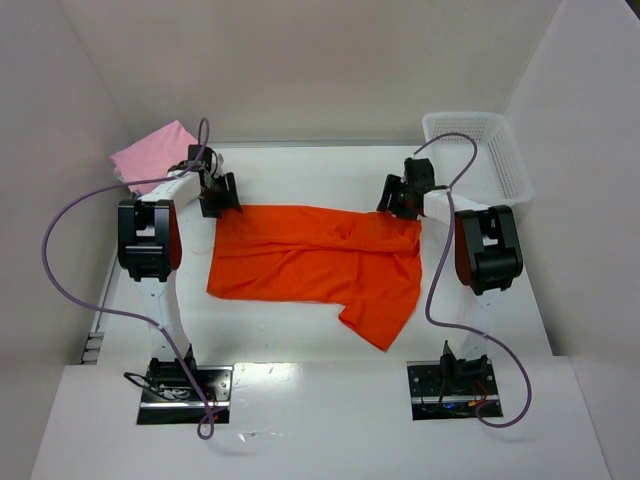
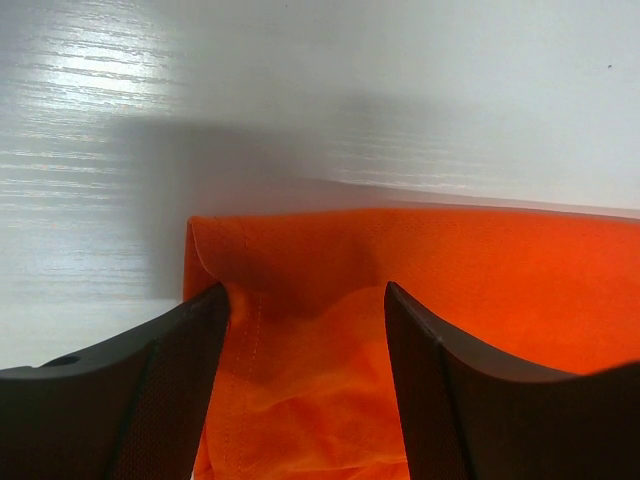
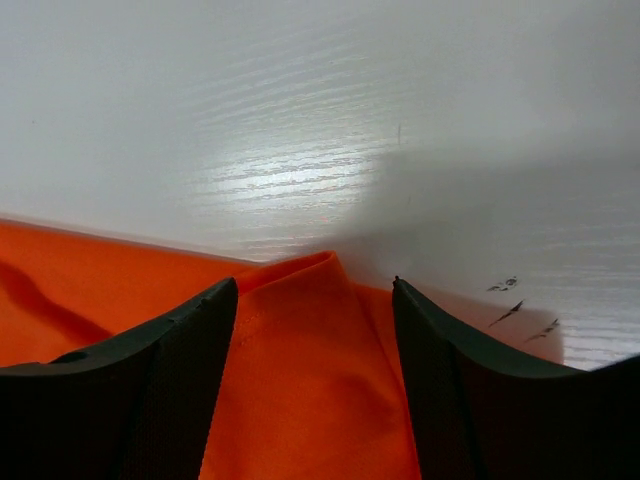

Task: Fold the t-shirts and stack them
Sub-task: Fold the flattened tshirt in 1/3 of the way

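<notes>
The orange t-shirt (image 1: 315, 265) lies spread flat in the middle of the tabletop (image 1: 290, 335), wider than it is deep. Its far edge runs nearly straight from left to right, and one flap of cloth juts out toward the near right corner. A few soft creases show near its far right corner.

The left gripper (image 1: 219, 203) hangs over the shirt's far left corner. In the left wrist view, the gripper (image 2: 306, 290) has its two dark fingers (image 2: 150, 380) standing well apart. The orange cloth (image 2: 480, 290) lies loose under and between them, and the shirt's corner sits just beside the left finger. Nothing is pinched.

The right gripper (image 1: 401, 203) sits over the shirt's far right corner. From its own camera, the gripper (image 3: 315, 283) is spread just as wide. A small raised fold of orange cloth (image 3: 300, 330) lies in the gap, touching neither finger (image 3: 470, 400) as far as I can see. A few small dark marks (image 3: 510, 300) dot the white surface just beyond.

The pink t-shirt (image 1: 155, 152) sits apart at the far left corner of the tabletop, in a squarish bundle. A white mesh basket (image 1: 505, 165) stands at the far right corner, behind the right arm. Purple cables (image 1: 60, 260) loop from each arm.
</notes>
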Robot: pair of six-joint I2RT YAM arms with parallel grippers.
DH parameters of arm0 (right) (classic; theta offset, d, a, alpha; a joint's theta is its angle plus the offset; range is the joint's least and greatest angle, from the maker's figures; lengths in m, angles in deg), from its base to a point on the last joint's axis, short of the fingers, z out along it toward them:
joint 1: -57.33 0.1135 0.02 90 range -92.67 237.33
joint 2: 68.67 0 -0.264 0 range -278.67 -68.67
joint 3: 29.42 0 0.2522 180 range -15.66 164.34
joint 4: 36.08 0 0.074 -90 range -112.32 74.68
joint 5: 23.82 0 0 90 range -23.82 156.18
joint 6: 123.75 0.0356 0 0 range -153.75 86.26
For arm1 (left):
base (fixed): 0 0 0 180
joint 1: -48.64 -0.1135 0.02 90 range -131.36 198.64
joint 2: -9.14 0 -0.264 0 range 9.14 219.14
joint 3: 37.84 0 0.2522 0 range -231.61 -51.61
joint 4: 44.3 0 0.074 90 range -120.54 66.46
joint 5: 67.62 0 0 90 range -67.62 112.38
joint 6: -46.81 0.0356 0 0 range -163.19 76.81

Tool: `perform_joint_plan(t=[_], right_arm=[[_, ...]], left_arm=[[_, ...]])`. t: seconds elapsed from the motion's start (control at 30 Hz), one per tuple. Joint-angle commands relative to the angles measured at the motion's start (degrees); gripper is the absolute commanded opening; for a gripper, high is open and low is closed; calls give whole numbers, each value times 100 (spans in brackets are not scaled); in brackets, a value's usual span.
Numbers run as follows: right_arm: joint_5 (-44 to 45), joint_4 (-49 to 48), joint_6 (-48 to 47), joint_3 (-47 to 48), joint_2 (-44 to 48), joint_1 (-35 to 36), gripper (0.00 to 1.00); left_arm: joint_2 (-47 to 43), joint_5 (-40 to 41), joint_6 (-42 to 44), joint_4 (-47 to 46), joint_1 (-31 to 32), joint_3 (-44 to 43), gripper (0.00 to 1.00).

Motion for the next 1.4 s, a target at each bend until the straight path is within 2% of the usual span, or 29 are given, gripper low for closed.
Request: perform_joint_plan(t=[0.0, 0.2, 0.33, 0.37, 0.5, 0.7, 1.07, 1.37], right_arm=[[-54, 45, -54, 296, -117, 41, 68], [-326, 45, -54, 358, -179, 41, 53], [-458, 45, -54, 305, -232, 41, 37], [-537, 45, -54, 305, -232, 41, 30], [-669, 45, -1, 305, -179, 41, 16], [-906, -60, 51, 77, 207, 41, 12], [-1486, -17, 376, -1522, 2139, 146, 12], [-1619, 545, 1062, -2524, 3335, 655, 13]], left_arm=[[-37, 320, 114, 21, -2, -90, 72], [16, 320, 114, 21, -2, -90, 73], [68, 268, 114, 73, -2, -142, 73], [120, 267, 114, 73, -2, -142, 73], [121, 267, 114, 73, -2, -142, 73], [121, 267, 114, 73, -2, -142, 73], [226, 205, 114, 73, -2, -142, 73], [226, 205, 167, 73, -2, -142, 73]])
